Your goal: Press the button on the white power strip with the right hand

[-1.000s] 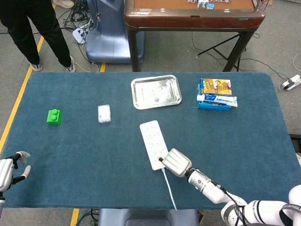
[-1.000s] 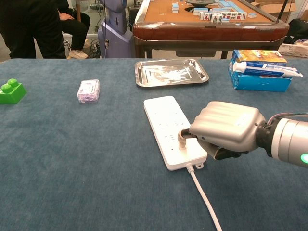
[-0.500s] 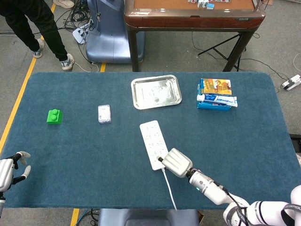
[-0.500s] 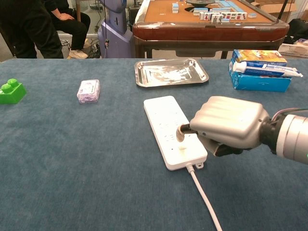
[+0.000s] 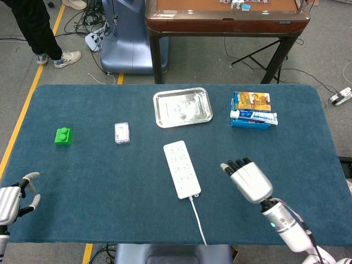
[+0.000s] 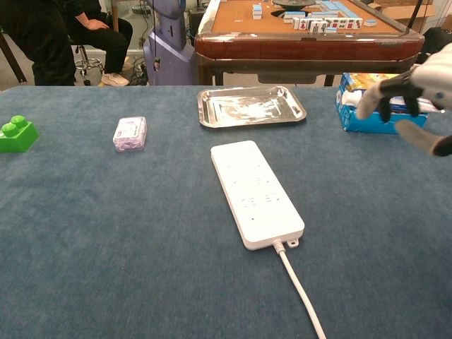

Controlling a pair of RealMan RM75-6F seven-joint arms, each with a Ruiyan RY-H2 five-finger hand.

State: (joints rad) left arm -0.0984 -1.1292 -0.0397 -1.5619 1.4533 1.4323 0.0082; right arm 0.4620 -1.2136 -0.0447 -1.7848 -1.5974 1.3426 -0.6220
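Observation:
The white power strip point(image 5: 181, 169) point(image 6: 256, 191) lies flat mid-table, its white cable point(image 5: 197, 220) point(image 6: 301, 291) running off the near edge. My right hand point(image 5: 248, 179) point(image 6: 415, 97) hovers to the right of the strip, raised off it, fingers spread and holding nothing. Nothing touches the strip. My left hand point(image 5: 12, 197) hovers at the table's near left corner, fingers apart and empty; the chest view does not show it.
A steel tray point(image 5: 182, 107) point(image 6: 251, 105) sits behind the strip. Stacked boxes point(image 5: 252, 109) point(image 6: 381, 99) stand at the back right, close behind my right hand in the chest view. A small clear packet point(image 5: 122, 132) point(image 6: 130, 133) and a green block point(image 5: 64, 136) point(image 6: 15, 134) lie to the left.
My right hand has lifted off the power strip's near end, moved right and opened its fingers. The left hand has barely shifted.

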